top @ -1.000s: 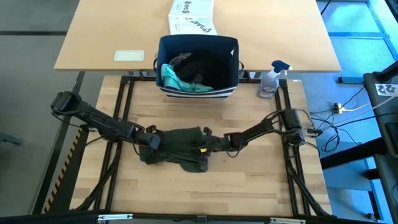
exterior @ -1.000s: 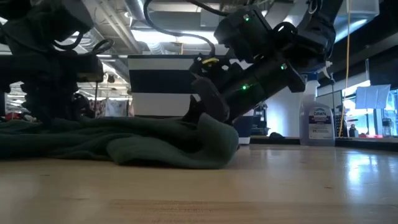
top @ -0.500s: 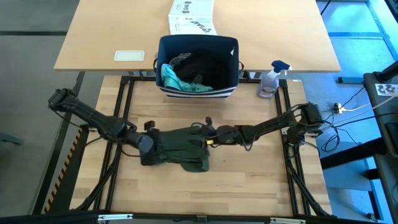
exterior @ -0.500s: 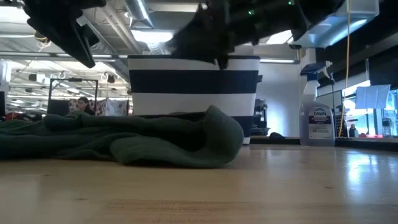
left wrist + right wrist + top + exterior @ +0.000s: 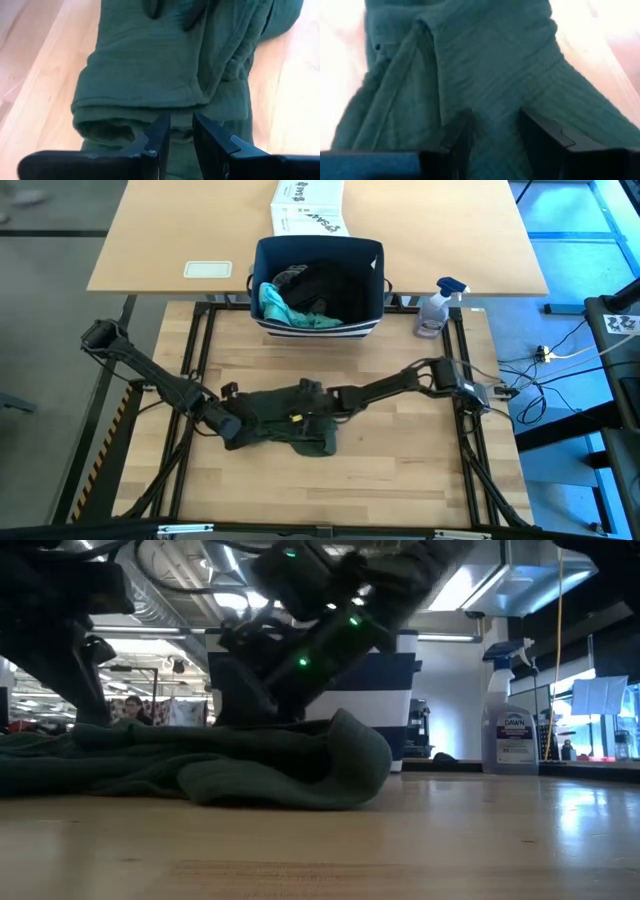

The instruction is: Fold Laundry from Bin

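Observation:
An olive-green piece of laundry [image 5: 285,425] lies bunched on the wooden table's middle, its right end in a thick fold [image 5: 350,755]. My left gripper [image 5: 228,427] stands over its left end, fingers a narrow gap apart [image 5: 180,127] above a rolled edge. My right gripper [image 5: 298,404] is open over the garment's middle [image 5: 492,130], reaching in from the right. The navy bin [image 5: 318,242] stands at the far edge with a teal piece [image 5: 275,305] and a black piece [image 5: 325,290] inside. My left gripper points down over the rolled edge [image 5: 125,127] at the garment's left end; I cannot tell whether it touches the cloth. My right gripper slants down from the table's right, and its fingertips [image 5: 150,7] reach the garment's upper layer near the middle; I cannot tell whether they touch it.
A spray bottle [image 5: 435,310] stands right of the bin. A white printed box [image 5: 308,205] and a white card [image 5: 208,270] lie on the far table. Bare wood lies between the garment and the near edge.
My right gripper has come off the garment's right end, risen, then gone toward the table's left and down over the garment's middle. My left gripper has risen a little. The garment has stayed in place, its right-end fold standing free.

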You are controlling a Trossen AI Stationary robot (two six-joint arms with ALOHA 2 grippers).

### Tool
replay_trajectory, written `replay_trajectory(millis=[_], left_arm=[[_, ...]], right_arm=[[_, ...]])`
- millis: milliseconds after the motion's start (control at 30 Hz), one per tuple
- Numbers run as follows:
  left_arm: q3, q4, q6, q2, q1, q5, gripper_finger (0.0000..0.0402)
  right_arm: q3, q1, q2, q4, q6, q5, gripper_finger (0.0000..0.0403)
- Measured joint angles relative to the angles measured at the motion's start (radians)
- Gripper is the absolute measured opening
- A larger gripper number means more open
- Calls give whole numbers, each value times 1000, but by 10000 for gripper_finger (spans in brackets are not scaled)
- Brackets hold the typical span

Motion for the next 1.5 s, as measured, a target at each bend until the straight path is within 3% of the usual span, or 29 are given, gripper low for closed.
replay_trajectory(millis=[167, 533, 700, 867, 1100, 1233, 1400, 1500], left_arm=[[-1, 4, 0, 0, -2, -25, 78], [-1, 13, 0, 0, -1, -33, 78], [-1, 83, 11, 4, 1, -115, 78], [-1, 232, 130, 38, 20, -160, 78], [-1, 317, 177, 108, 61, -164, 78], [-1, 339, 177, 152, 75, -163, 78], [-1, 340, 191, 204, 79, -158, 78], [-1, 343, 186, 229, 78, -156, 78]], right_arm=[[40, 12, -10, -253, -19, 3, 165], [-159, 123, -236, -771, -172, 60, 165], [-237, 181, -383, -1002, -140, 210, 165], [-232, 263, -519, -947, 108, 298, 165], [-307, 312, -610, -1038, 708, 437, 165], [-449, 268, -650, -919, 855, 351, 165], [-597, 214, -663, -605, 861, 226, 165], [-654, 176, -649, -564, 836, 112, 165]])
